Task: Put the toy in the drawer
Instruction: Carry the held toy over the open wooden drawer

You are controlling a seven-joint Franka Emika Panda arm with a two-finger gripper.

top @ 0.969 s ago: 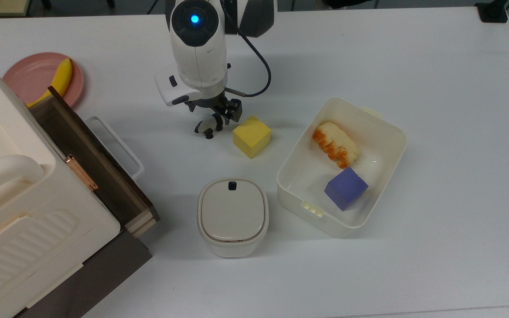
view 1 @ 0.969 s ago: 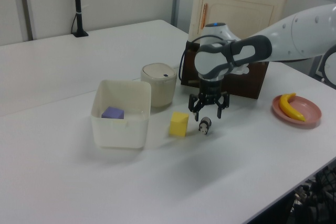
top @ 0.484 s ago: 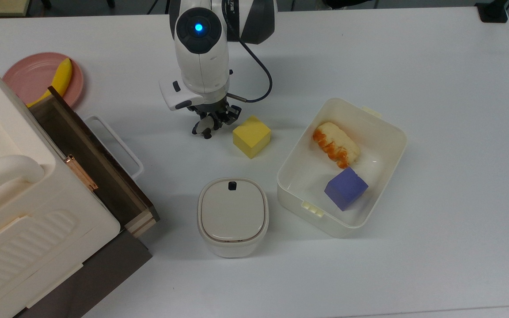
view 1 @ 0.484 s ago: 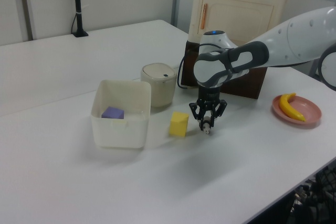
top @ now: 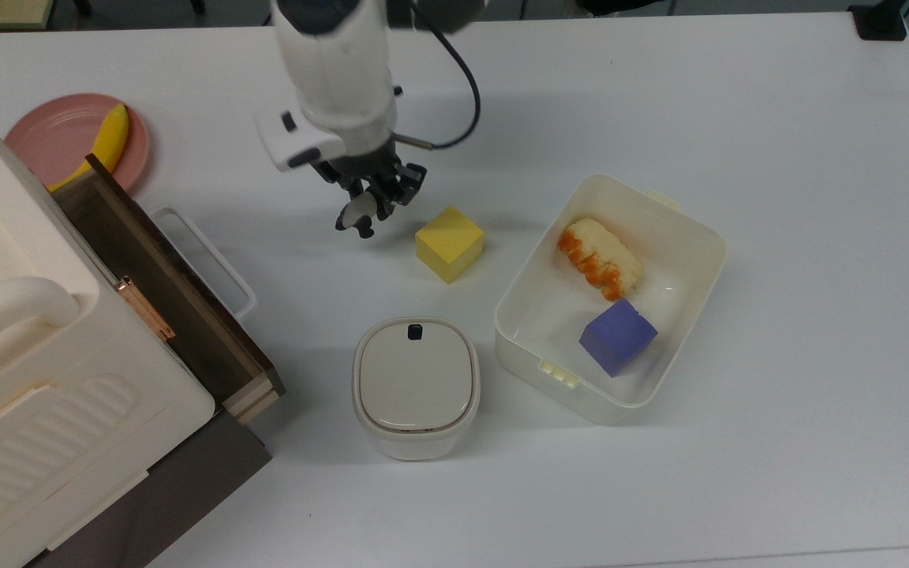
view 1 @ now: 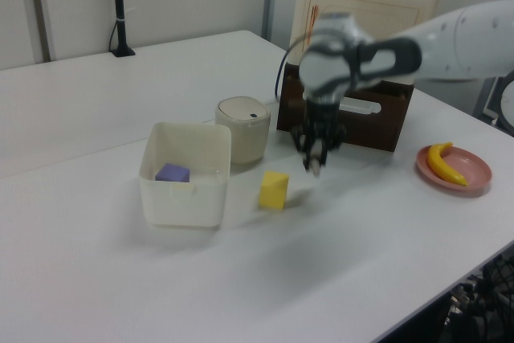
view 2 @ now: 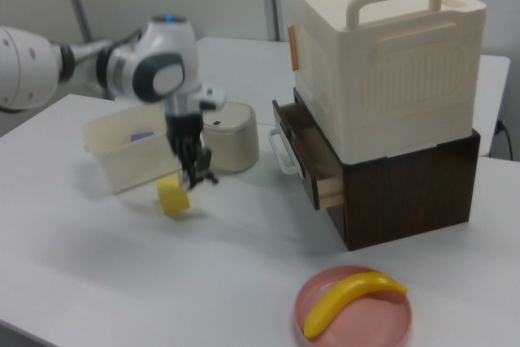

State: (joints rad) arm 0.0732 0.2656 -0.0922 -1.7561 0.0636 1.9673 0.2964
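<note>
Nearby, hand (top: pixel 365 207) grips toy (top: pixel 357 213) beside yellow cube (top: pixel 449 243).

The white arm reaches in from the top view's far edge, wrist pointing straight down, the gripper (top: pixel 363 208) hanging clear above the desk (top: pixel 738 489) with fingers (top: pixel 382 207) clamped on the toy (top: pixel 357 214).

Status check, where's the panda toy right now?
Gripper shut on toy, lifted off table. Drawer open, empty. Path to drawer looks unobstructed.

The pincer (view 1: pixel 316 160) and toy (view 1: pixel 316 168) are motion-blurred.
</note>
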